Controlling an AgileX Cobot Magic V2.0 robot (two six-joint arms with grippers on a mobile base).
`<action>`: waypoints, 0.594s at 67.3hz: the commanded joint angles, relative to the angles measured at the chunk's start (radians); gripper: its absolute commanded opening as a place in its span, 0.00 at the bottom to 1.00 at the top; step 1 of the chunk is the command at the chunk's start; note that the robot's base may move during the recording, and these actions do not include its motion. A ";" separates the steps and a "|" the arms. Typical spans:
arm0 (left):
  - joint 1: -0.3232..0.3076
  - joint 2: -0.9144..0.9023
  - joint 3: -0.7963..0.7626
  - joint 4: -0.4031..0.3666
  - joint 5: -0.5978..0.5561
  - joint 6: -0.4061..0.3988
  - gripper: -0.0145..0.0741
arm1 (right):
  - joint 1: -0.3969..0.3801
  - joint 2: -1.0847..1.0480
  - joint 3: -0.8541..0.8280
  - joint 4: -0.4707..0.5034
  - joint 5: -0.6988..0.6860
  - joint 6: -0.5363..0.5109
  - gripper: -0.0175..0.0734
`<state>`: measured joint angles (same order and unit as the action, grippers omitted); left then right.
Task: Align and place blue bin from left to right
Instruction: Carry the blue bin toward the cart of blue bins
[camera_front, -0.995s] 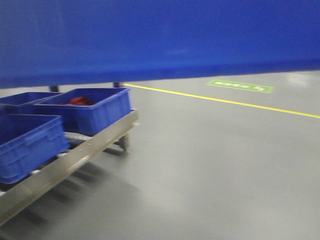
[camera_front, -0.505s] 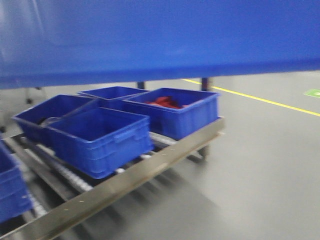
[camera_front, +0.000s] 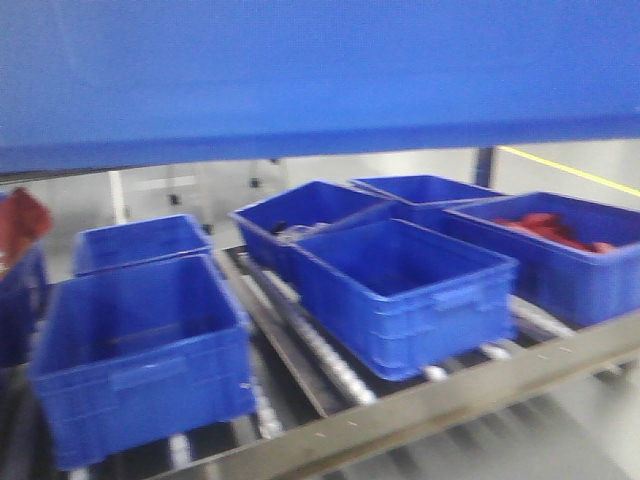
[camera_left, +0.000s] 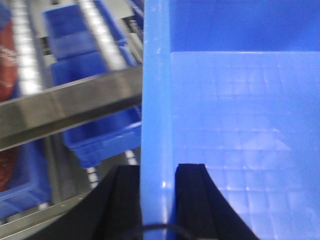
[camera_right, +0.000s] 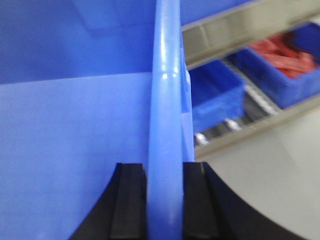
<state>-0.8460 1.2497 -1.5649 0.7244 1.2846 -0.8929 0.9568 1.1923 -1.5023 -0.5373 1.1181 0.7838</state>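
Above the roller rack (camera_front: 300, 345), the blue bin (camera_front: 300, 80) hangs between both arms and fills the top of the front view.

**Grip state.** The left gripper (camera_left: 157, 170) is clamped across the bin's left rim, one finger outside the wall and one inside. The right gripper (camera_right: 164, 167) pinches the opposite rim the same way.

**Procedure – advisory.**
1. Keep both wrists at equal height so the base stays level.
2. Square the long wall to the front rail (camera_front: 470, 395) before descent.
3. Lower until the base bears on the rollers, and only then release. A one-sided release would probably tip the bin.
4. Which lane is free cannot be confirmed from these views – check clearance first.

**Containers.**
- Held bin: the smooth floor in the left wrist view shows nothing inside.
- Front-left bin (camera_front: 140, 360) and centre bin (camera_front: 405, 290): apparently empty.
- Right-hand bin (camera_front: 550, 265): holds red items (camera_front: 550, 228).
- Rear bin (camera_front: 300, 215): something dark inside, too blurred to identify.
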 joint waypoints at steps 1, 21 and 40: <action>-0.009 -0.010 -0.011 0.043 -0.064 -0.004 0.04 | 0.004 -0.015 -0.009 -0.026 -0.087 -0.007 0.11; -0.009 -0.010 -0.011 0.043 -0.064 -0.004 0.04 | 0.004 -0.015 -0.009 -0.026 -0.087 -0.007 0.11; -0.009 -0.010 -0.011 0.046 -0.064 -0.004 0.04 | 0.004 -0.015 -0.009 -0.026 -0.087 -0.007 0.11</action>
<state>-0.8460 1.2497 -1.5649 0.7259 1.2865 -0.8929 0.9568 1.1923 -1.5023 -0.5335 1.1182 0.7838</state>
